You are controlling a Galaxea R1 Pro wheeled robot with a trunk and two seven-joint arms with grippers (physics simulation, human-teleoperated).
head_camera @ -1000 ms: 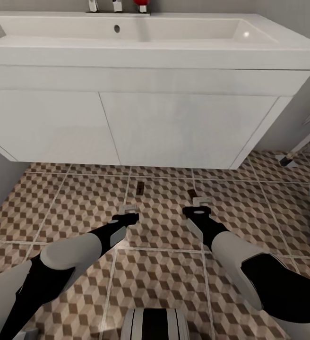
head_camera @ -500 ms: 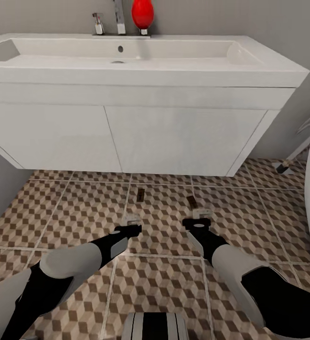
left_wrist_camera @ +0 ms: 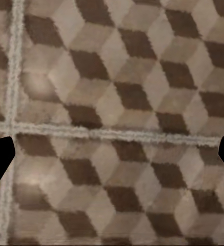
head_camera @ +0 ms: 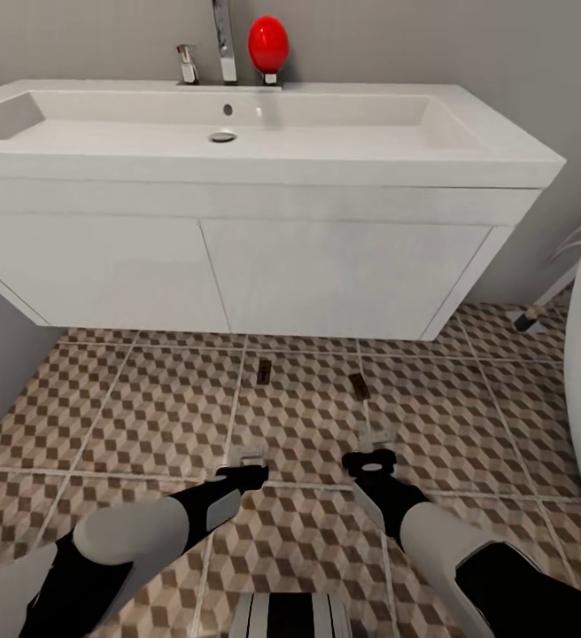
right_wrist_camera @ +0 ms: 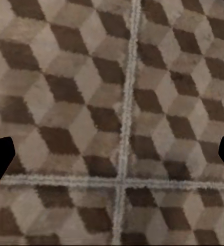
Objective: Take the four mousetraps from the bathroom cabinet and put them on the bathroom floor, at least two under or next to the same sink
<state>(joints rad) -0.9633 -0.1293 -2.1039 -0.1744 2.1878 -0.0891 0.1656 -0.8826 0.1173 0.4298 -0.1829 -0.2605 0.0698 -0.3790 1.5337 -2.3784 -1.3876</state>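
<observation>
Head view: two mousetraps (head_camera: 263, 373) set on bathroom floor (head_camera: 149, 408) just in front of sink (head_camera: 237, 133) (near its vanity edge). Left gripper (head_camera: 251, 460) and right gripper (head_camera: 376, 439) poised low, both spread open, empty. Risk judged: either trap clipped and nudged away from sink by passing arms.

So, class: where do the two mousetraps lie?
In the head view, both mousetraps lie on the floor just in front of the sink, ahead of the grippers.
</observation>
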